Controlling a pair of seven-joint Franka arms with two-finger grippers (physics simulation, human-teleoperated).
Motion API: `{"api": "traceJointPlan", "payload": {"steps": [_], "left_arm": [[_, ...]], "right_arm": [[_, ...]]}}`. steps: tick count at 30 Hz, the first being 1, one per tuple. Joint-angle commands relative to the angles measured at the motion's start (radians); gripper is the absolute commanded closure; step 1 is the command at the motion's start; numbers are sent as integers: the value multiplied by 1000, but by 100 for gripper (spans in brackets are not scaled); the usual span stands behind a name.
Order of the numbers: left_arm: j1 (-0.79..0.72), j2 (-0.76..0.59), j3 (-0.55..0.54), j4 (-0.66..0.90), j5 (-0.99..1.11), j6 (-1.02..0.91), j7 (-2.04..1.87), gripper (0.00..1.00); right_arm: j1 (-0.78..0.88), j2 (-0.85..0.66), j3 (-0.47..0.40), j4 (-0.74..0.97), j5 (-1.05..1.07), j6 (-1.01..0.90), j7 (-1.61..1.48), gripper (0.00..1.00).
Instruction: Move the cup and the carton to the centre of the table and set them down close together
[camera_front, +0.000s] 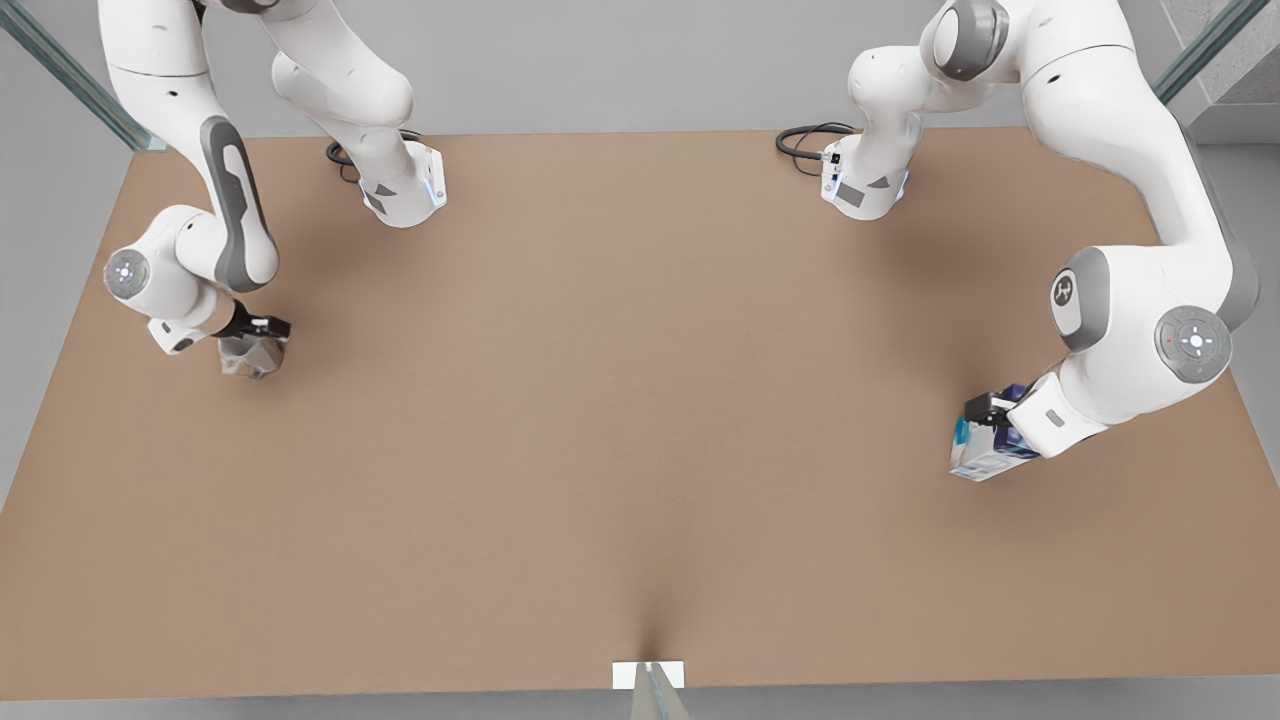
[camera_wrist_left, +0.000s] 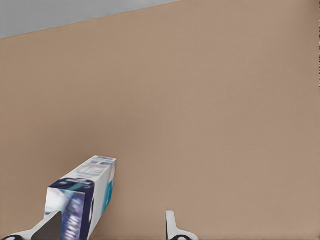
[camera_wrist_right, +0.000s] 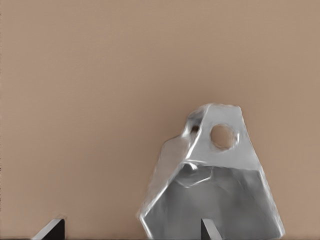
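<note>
Front view: left gripper (camera_front: 985, 415) at carton (camera_front: 985, 450), right gripper (camera_front: 255, 335) at cup (camera_front: 248, 356); grips unclear.

cup (camera_front: 250, 355): 1 | carton (camera_front: 985, 450): 1 | table (camera_front: 620, 400): 1 (tan) | arms: 2

Left tool (camera_front: 985, 425) at front view's 4 o'clock, wrist bent low, fingers (camera_wrist_left: 172, 226) apart. Right tool (camera_front: 255, 345) at 9 o'clock, elbow folded, fingers (camera_wrist_right: 50, 230) spread.
</note>
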Motion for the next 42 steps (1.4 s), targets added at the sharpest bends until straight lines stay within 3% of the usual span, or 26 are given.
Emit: {"api": "traceJointPlan", "payload": {"steps": [1, 8, 9, 10, 11, 12, 30, 33, 36, 37, 39, 42], "left_arm": [[0, 0, 0, 0, -1, 0, 0, 0], [0, 1, 0, 0, -10, 0, 0, 0], [0, 5, 0, 0, -10, 0, 0, 0], [0, 5, 0, 0, -10, 0, 0, 0], [0, 5, 0, 0, -10, 0, 0, 0], [0, 5, 0, 0, -10, 0, 0, 0], [0, -6, 2, 2, -8, -1, -2, 0], [0, -6, 2, 3, -8, -1, -5, 0], [-2, -8, 3, 3, -8, -1, -8, 0], [0, -8, 2, 3, -8, -3, -5, 0], [0, -8, 3, 3, -8, -1, 0, 0], [0, -8, 5, 3, -7, 2, 3, 0]], "right_arm": [[0, 2, 0, -3, 1, 0, 0, 0], [-17, 57, -3, -26, 0, 57, -3, 0], [-17, 62, -3, -27, 0, 60, -3, 4], [-17, 65, -3, -23, 0, 60, -3, 20], [-17, 73, -3, -15, 0, 60, -6, 55], [-17, 74, -3, -13, 0, 63, -6, 78], [16, 92, 0, 8, -65, 75, -32, 79], [92, 33, 5, 14, -68, 71, -34, 79], [138, 17, 70, 54, -68, 75, -20, 79], [140, -4, 135, 56, -66, 83, -2, 79], [204, 5, 155, 108, -66, 69, 0, 79], [230, 40, 285, 178, -63, 61, 81, 79]]}}
